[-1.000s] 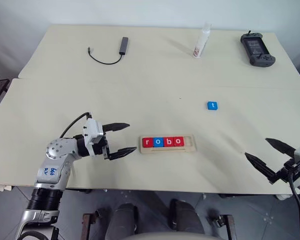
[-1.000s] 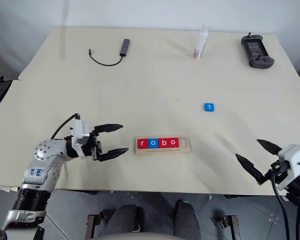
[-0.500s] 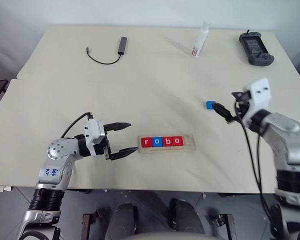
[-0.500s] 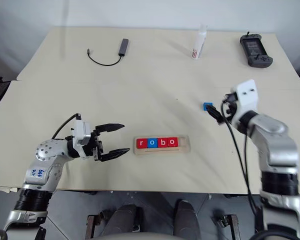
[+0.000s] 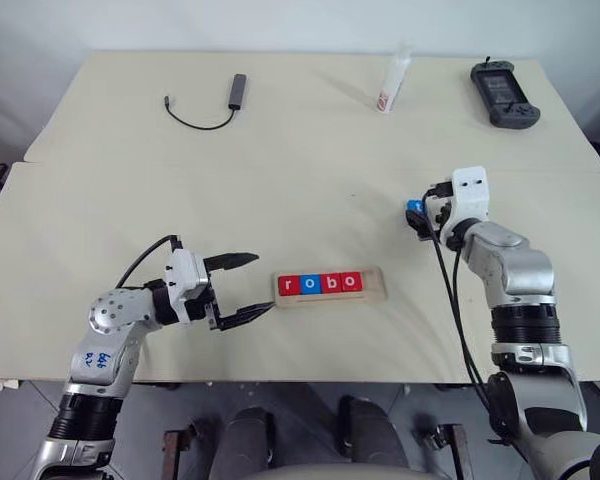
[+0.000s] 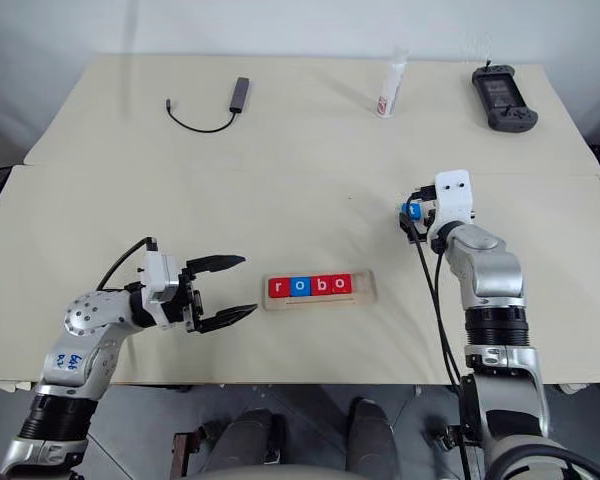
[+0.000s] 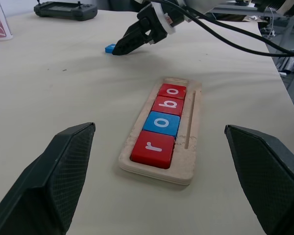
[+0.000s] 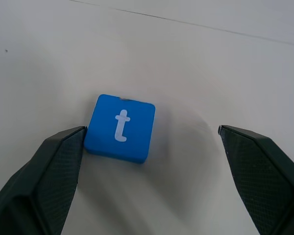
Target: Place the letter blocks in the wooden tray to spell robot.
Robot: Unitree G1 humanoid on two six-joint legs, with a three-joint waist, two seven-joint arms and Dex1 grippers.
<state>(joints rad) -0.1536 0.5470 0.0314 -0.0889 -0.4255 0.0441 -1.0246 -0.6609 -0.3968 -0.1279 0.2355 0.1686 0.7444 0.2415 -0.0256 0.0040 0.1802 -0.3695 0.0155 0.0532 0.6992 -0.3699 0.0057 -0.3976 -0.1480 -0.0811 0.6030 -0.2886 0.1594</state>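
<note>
We see the right gripper point(image 8: 147, 161) with its fingers spread wide over the table point(image 5: 300, 150), the blue t block point(image 8: 120, 128) lying flat between them; one finger point(image 8: 44, 181) is at the block's edge (touching or just beside it, we cannot tell), the other stands well clear. The left gripper point(image 5: 248, 288) hovers with its fingers apart too, empty, pointing at the near end of the wooden tray point(image 5: 330, 286). In that tray sit four letter blocks in a row, red r point(image 7: 153, 147), blue o point(image 7: 162, 123), red b point(image 7: 168, 105), red o point(image 7: 172, 91), with the last place bare. Along the table's far edge we make out a black cable adapter point(image 5: 236, 91), a white bottle point(image 5: 390, 82) and a dark handheld controller point(image 5: 497, 80).
</note>
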